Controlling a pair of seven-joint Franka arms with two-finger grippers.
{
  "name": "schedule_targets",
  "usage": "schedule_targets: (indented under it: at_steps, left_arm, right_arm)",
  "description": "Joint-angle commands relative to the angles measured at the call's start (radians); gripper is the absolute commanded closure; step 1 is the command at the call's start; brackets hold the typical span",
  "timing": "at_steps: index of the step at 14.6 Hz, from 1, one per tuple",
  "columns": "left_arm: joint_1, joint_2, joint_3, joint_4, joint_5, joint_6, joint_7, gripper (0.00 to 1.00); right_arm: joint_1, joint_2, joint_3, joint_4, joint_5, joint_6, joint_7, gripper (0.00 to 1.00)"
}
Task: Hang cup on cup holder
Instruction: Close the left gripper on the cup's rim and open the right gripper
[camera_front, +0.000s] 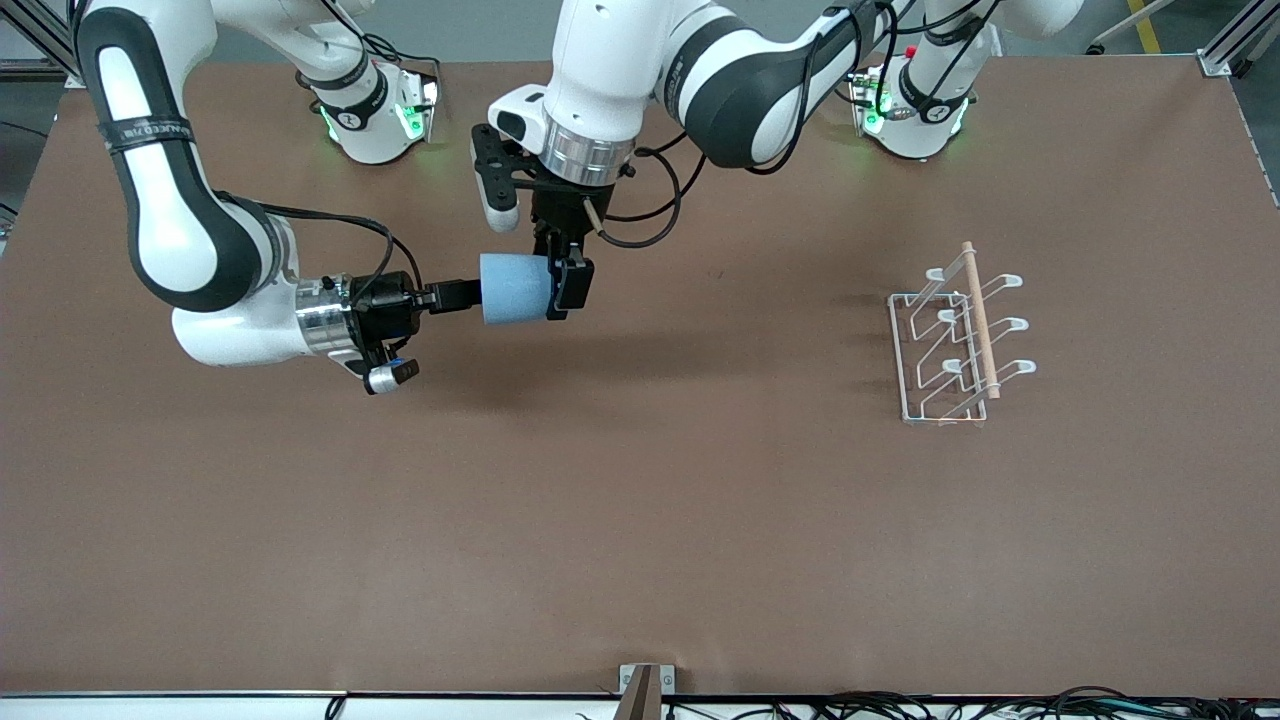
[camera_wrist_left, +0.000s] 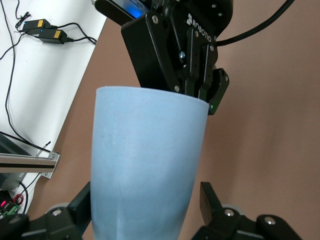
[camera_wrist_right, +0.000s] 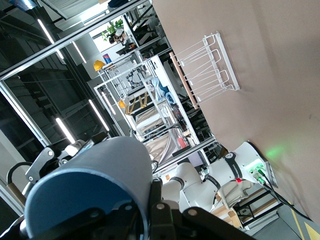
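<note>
1. Handover is the step in hand: you have the cup (camera_front: 515, 289) held in the air on its side, over the middle of the table (camera_front: 640, 520) toward the right arm's end, with both arms at it.
2. Your right end effector (camera_front: 468, 293) is clamped on the cup's rim, one finger inside the mouth and one outside, as the left wrist view shows.
3. Your left end effector (camera_front: 565, 285) comes down from above around the cup's bottom end. In the left wrist view its fingers (camera_wrist_left: 210, 200) stand apart on either side of the wall, with a gap showing at least on one side, so I judge it not yet closed.
4. Next, the left fingers need to close firmly before the right ones let go.
5. After that, you carry the cup to the cup holder (camera_front: 955, 335), which stands well apart toward the left arm's end, and slip its mouth over a prong.
</note>
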Motion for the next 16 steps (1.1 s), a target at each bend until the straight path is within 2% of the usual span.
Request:
schedule_targets:
  at_steps: [1,4,7,8,9,10,11,14,16]
  left_arm:
    - [-0.006,0.009,-0.005,0.013,0.013,-0.013,0.011,0.19]
    - [-0.006,0.009,-0.005,0.013,0.01,-0.016,0.009,0.3]
    - [-0.006,0.008,-0.006,0.013,0.01,-0.042,0.009,0.33]
    - [-0.006,0.005,-0.006,0.013,0.008,-0.047,0.009,0.33]
    - [-0.004,0.0,-0.008,0.013,0.008,-0.059,0.009,0.33]
    - [-0.004,-0.003,-0.008,0.013,0.008,-0.093,0.009,0.33]
    - [-0.003,-0.006,-0.009,0.014,0.008,-0.123,0.009,0.32]
    - [0.011,-0.023,-0.009,0.013,0.01,-0.246,0.012,0.3]
    - [0.023,-0.041,-0.002,0.013,0.01,-0.346,0.034,0.3]
  right_arm:
    - [0.01,-0.002,-0.007,-0.012,0.035,-0.002,-0.019,0.88]
    - [0.008,0.002,-0.007,-0.012,0.035,-0.003,-0.019,0.79]
    - [0.008,0.002,-0.007,-0.012,0.035,-0.005,-0.017,0.73]
    - [0.008,0.002,-0.007,-0.012,0.035,-0.005,-0.013,0.63]
    - [0.007,0.001,-0.007,-0.012,0.035,-0.005,-0.014,0.39]
    - [0.005,0.001,-0.007,-0.012,0.033,-0.005,-0.017,0.04]
    - [0.004,0.001,-0.009,-0.011,0.033,-0.005,-0.017,0.0]
    - [-0.001,-0.001,-0.012,-0.008,0.032,0.003,-0.016,0.0]
    - [-0.001,-0.009,-0.013,-0.011,0.019,0.09,-0.014,0.0]
